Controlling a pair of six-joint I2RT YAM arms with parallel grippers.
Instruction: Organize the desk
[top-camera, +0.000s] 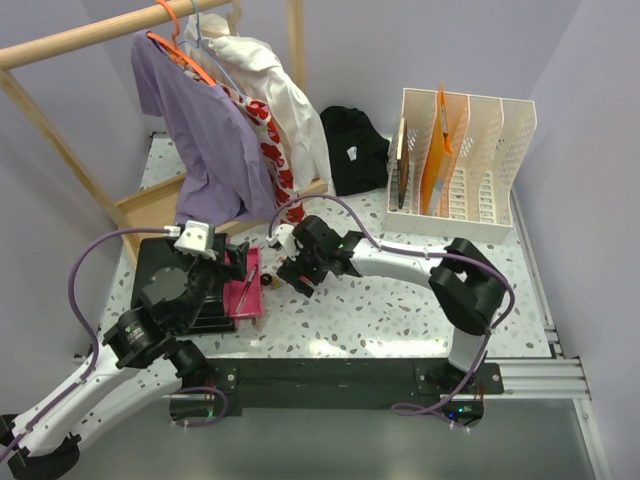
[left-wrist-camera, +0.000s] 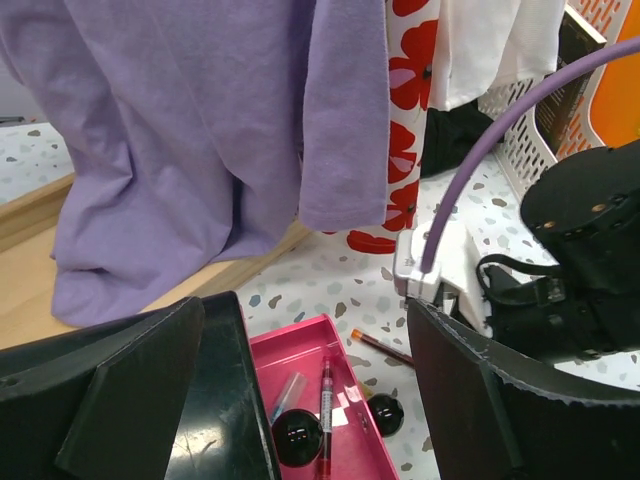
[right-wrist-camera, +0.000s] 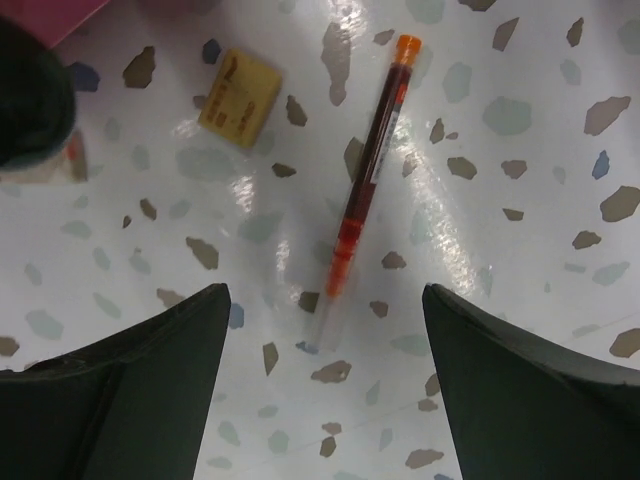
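Note:
The desk (top-camera: 400, 310) is white terrazzo. On it lies a pink tray (top-camera: 247, 290) that holds a red pen (left-wrist-camera: 325, 405), a clear tube and a black round cap (left-wrist-camera: 297, 437). My left gripper (left-wrist-camera: 308, 330) hangs open above the tray (left-wrist-camera: 300, 360) with nothing between its fingers. A second black round piece (left-wrist-camera: 385, 413) sits just outside the tray. My right gripper (right-wrist-camera: 325, 300) stands open over an orange-red pen (right-wrist-camera: 365, 190) that lies flat on the desk, its clear tip between the fingers. A yellow eraser (right-wrist-camera: 238, 98) lies beside that pen.
A black box stands left of the pink tray. A purple shirt (top-camera: 205, 130) and white clothes hang from a wooden rail over a wooden tray (top-camera: 150, 205). A white file rack (top-camera: 460, 165) with orange folders and a black cloth (top-camera: 355, 150) stand at the back.

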